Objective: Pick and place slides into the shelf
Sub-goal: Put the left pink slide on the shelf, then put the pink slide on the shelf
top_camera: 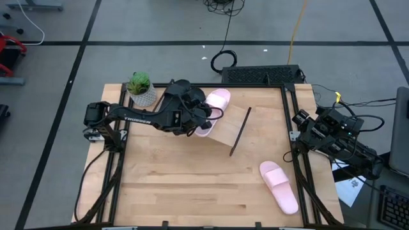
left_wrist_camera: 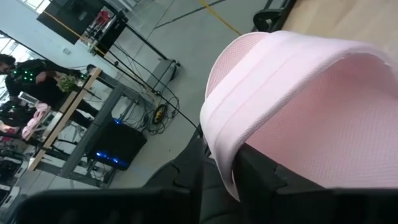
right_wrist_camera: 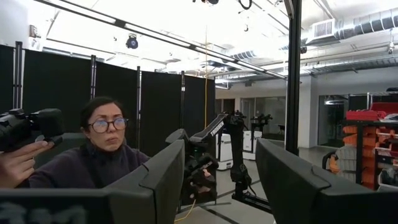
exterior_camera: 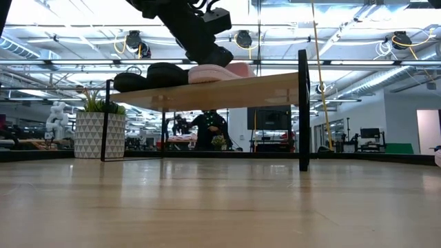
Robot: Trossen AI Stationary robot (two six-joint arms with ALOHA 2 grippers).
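Observation:
My left gripper (top_camera: 206, 119) is shut on a pale pink slide (top_camera: 216, 105) over the shelf (top_camera: 235, 130), a light plank on a thin black frame. In the low view this slide (exterior_camera: 222, 71) sits at the shelf top (exterior_camera: 227, 89), beside the black slides (exterior_camera: 148, 76) that rest on the plank. In the high view my left arm hides part of the black pair. The second pink slide (top_camera: 279, 186) lies sole-down on the table's near right part. My right gripper (right_wrist_camera: 221, 158) is open and waits at the table's right edge (top_camera: 300, 120). My left gripper pinches the pink slide's broad strap at its edge (left_wrist_camera: 222, 163), with one finger (left_wrist_camera: 186, 186) on each side of the strap. It comes from above, slanting in from the table's left. The slide lies about level at the shelf top; I cannot tell whether its sole touches the plank.
A potted plant (top_camera: 140, 89) in a white pot stands at the table's far left, close behind my left arm. The shelf's black legs (exterior_camera: 303, 110) stand on the table. A person shows in the room beyond in the right wrist view (right_wrist_camera: 99, 155). Bare tabletop lies near the front (top_camera: 192, 185).

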